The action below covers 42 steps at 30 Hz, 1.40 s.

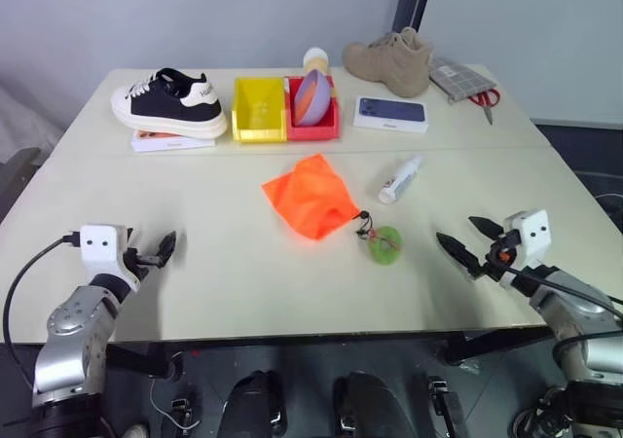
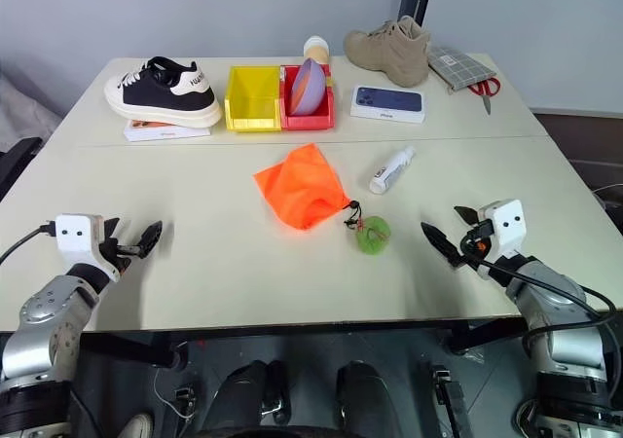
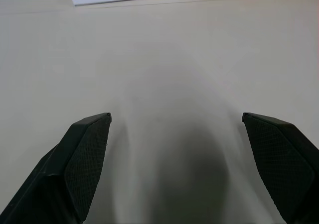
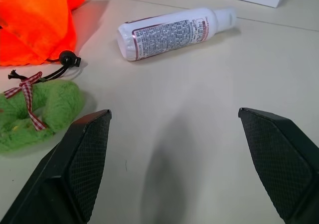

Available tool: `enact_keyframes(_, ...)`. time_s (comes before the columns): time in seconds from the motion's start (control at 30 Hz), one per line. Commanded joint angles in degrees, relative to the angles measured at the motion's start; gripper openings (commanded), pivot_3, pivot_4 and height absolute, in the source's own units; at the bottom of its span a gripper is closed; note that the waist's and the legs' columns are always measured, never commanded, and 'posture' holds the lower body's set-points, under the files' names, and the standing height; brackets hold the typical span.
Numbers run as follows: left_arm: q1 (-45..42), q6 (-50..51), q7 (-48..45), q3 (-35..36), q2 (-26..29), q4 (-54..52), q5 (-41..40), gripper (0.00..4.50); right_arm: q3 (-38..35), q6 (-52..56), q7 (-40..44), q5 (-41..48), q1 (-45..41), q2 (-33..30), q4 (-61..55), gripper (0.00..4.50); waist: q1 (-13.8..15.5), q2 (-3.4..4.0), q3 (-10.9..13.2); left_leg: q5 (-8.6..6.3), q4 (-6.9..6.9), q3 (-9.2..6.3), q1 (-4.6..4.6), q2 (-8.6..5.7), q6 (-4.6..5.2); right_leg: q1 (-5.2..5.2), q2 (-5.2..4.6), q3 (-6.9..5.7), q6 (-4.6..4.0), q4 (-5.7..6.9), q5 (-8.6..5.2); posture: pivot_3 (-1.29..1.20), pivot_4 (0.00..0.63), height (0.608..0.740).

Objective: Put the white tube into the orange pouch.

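Both hands hung released and empty over the near edge of the table (image 1: 243,292). At the near left corner, the left hand (image 1: 159,253) had its two black fingers spread wide, with nothing but bare tabletop between them. Toward the near right corner, the right hand (image 1: 467,243) was likewise spread, its fingers turned inward toward the middle of the table and clear of everything.

Around the middle of the table lay the orange pouch (image 1: 311,197), flat and crumpled. Its dark cord (image 4: 62,69) ran toward the near edge and ended at a fuzzy green tag (image 1: 385,244) tied with a checked ribbon, resting just beside the pouch. To the right of the pouch, near but apart from it, the white tube (image 1: 400,179) lay on its side, its narrower cap end pointing toward the far right corner.

Along the far edge stood a black-and-white sneaker (image 1: 169,101) on a flat white box (image 1: 171,141), a yellow bin (image 1: 258,109), a red bin (image 1: 315,119) holding a purple object, a phone box (image 1: 390,113), a tan boot (image 1: 391,61) and red-handled scissors (image 1: 486,100).
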Motion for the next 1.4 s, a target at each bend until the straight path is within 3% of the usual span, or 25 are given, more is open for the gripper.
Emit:
enact_keyframes(0.03,-0.25,-0.02,0.41,0.83,0.3,-2.37,-0.13,4.5,-0.23,-1.37,0.0,0.11,-0.23,0.14,-1.25,4.26,-0.01,0.0,0.0,0.0,0.0,0.0,0.0,0.0,0.0,0.0,0.0,0.0,0.0,0.0,0.0,0.0,0.15,0.74)
enact_keyframes(0.23,-1.41,1.5,-0.96,-0.42,0.23,-5.33,-1.67,4.5,0.01,-1.16,-0.22,0.14,-0.39,0.41,-2.05,4.26,0.02,0.0,0.0,0.0,0.0,0.0,0.0,0.0,-0.01,0.0,0.0,0.0,0.0,0.0,0.0,0.0,0.15,0.74)
enact_keyframes(0.4,-2.38,2.82,-2.85,-6.14,-1.33,-11.12,-1.87,4.5,1.73,-1.11,-0.45,-0.24,-1.44,0.9,-2.53,4.26,0.05,0.0,0.0,0.0,0.0,0.01,0.0,-0.01,0.0,0.01,0.0,0.0,0.0,0.0,0.0,0.0,0.15,0.74)
enact_keyframes(0.63,-9.28,1.06,-3.31,-25.51,-1.83,-17.71,11.67,4.5,2.75,-0.69,-1.31,0.09,-0.19,1.58,-5.9,4.26,0.88,0.0,0.0,0.0,0.02,0.01,-0.01,-0.03,0.01,0.03,0.0,0.0,0.06,-0.02,0.04,0.0,0.15,0.74)
enact_keyframes(0.9,-17.99,-3.93,-1.87,-40.67,-6.99,-11.45,25.71,4.5,6.32,-1.19,-0.97,-1.93,3.26,1.54,-10.69,4.26,1.4,0.03,-0.02,0.04,0.11,0.03,-0.01,-0.04,0.22,0.07,0.02,0.03,0.15,-0.03,0.08,0.0,0.15,0.74)
enact_keyframes(1.03,-20.24,-5.49,-0.53,-43.55,-8.83,-6.74,30.22,4.5,7.4,-1.23,-0.8,-2.46,4.08,1.6,-12.08,4.26,1.31,0.03,-0.02,0.04,0.12,0.0,-0.01,-0.02,0.24,0.06,0.05,0.02,0.14,-0.02,0.08,0.0,0.15,0.74)
enact_keyframes(1.4,-21.99,-5.85,4.7,-43.32,-14.94,-0.9,35.82,4.5,9.19,-0.91,-1.05,-2.73,3.69,2.0,-12.72,4.26,1.44,0.02,-0.01,0.0,0.23,-0.02,-0.03,-0.03,0.32,0.11,0.03,0.02,0.15,-0.02,0.08,0.0,0.15,0.74)
